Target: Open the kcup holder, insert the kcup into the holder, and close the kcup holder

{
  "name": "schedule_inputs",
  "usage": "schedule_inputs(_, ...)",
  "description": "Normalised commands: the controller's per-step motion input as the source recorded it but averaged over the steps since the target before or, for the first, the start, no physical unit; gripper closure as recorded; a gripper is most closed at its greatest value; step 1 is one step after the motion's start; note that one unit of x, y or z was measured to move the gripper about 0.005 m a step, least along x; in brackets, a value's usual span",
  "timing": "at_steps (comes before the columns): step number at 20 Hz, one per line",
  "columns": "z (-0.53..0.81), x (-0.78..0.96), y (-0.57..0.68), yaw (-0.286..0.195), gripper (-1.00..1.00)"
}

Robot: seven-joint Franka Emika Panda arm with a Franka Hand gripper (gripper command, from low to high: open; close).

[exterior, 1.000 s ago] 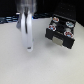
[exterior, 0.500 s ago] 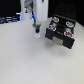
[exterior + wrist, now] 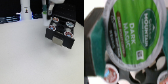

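Kcup held above the open kcup holder

The green-topped kcup sits clamped in the end effector, just over the black kcup holder, whose drawer stands pulled out on the white tabletop.

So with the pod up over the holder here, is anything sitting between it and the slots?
Nothing visible blocks it. In the wrist view the kcup fills the frame with the kcup holder close behind; some slots already hold pods. Whether the slot directly beneath is free cannot be told.
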Motion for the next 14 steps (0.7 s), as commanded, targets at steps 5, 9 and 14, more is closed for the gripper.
schedule_inputs(5,0.26,0.03,0.67,0.024,1.0)
schedule_inputs(9,0.15,0.02,0.67,0.033,1.0)
schedule_inputs(14,0.03,0.02,0.64,0.04,1.0)
